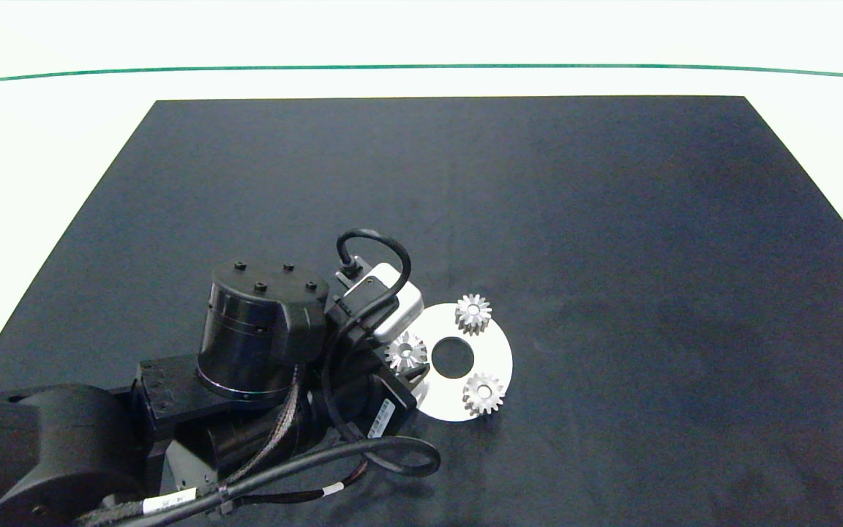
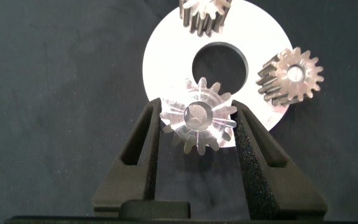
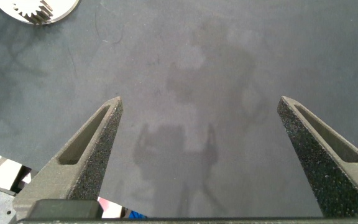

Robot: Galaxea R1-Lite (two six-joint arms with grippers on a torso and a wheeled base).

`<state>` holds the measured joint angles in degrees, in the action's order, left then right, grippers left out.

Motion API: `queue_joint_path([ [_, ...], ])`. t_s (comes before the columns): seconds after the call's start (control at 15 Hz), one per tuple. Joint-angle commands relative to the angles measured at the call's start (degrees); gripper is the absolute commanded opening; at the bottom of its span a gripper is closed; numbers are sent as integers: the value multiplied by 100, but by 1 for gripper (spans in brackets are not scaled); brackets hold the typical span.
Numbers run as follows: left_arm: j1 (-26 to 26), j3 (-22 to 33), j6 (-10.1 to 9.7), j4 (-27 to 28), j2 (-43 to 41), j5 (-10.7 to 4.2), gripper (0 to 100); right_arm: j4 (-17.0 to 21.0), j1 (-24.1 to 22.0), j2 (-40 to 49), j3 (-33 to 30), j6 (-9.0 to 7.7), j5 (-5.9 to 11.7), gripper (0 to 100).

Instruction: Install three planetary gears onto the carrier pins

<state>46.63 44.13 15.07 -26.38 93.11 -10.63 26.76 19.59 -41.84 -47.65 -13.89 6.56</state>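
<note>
Your left gripper point(image 2: 197, 127) pinches a small silver toothed metal gear point(image 2: 197, 118) across its teeth at the flat white ring disc point(image 1: 495, 351), beside two gears point(image 1: 473, 313) seated there. It looks rigid, dense and slippery: grip opposite teeth. Your right gripper point(image 3: 197, 118) hangs wide, empty.

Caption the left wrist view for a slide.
Left gripper closed on third gear at the edge of the white disc, two gears already on it.
</note>
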Motion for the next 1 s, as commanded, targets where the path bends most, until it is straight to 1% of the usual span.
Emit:
queue_joint_path([
  [0.07, -5, 87, 5, -7, 58, -9, 7, 14, 1, -9, 2, -9, 3, 100],
  [0.27, -5, 210, 40, 10, 119, -9, 7, 14, 1, -9, 2, -18, 3, 100],
  [0.6, -5, 210, 49, 10, 286, -18, 7, 14, 1, 9, 2, -18, 3, 100],
  [0.8, -22, 219, 66, 72, 251, -18, 7, 14, 1, 0, 19, -18, 3, 100],
  [1.0, -119, 219, 84, 72, 278, -18, 7, 14, 10, 0, 28, -18, -5, 100],
])
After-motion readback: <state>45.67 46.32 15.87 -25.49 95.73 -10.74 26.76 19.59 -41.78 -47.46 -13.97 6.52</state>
